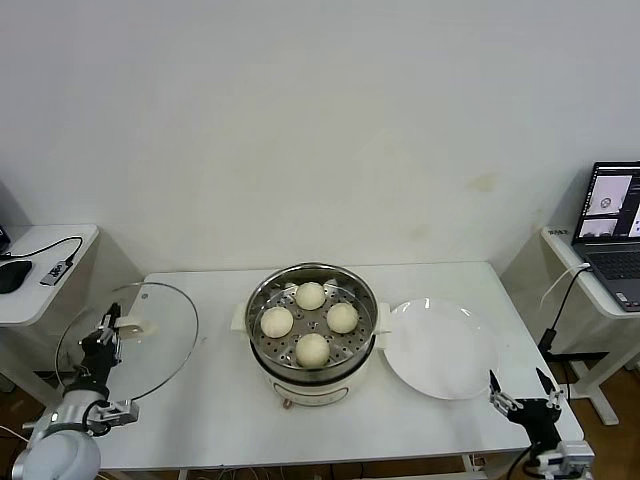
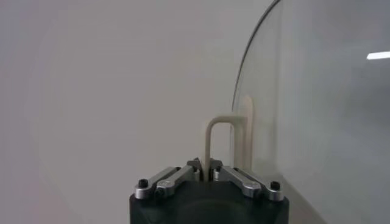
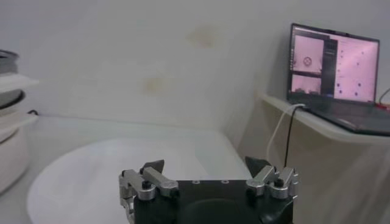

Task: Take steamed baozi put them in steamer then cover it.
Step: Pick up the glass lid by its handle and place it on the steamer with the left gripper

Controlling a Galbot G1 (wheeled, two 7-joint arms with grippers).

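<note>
Four off-white baozi (image 1: pixel 311 321) sit on the perforated tray inside the steel steamer (image 1: pixel 312 336) at the table's middle. My left gripper (image 1: pixel 103 334) is shut on the cream bar handle (image 2: pixel 220 141) of the clear glass cover (image 1: pixel 128 340). It holds the cover lifted and tilted at the table's left edge, left of the steamer. In the left wrist view the glass (image 2: pixel 317 103) stands upright beyond the handle. My right gripper (image 1: pixel 523 393) is open and empty, low at the table's front right corner; it also shows in the right wrist view (image 3: pixel 205 168).
A flat white plate (image 1: pixel 440 346) lies empty just right of the steamer, also seen in the right wrist view (image 3: pixel 109 173). A side desk with a laptop (image 1: pixel 612 222) stands at the right. Another side desk with cables (image 1: pixel 45 262) stands at the left.
</note>
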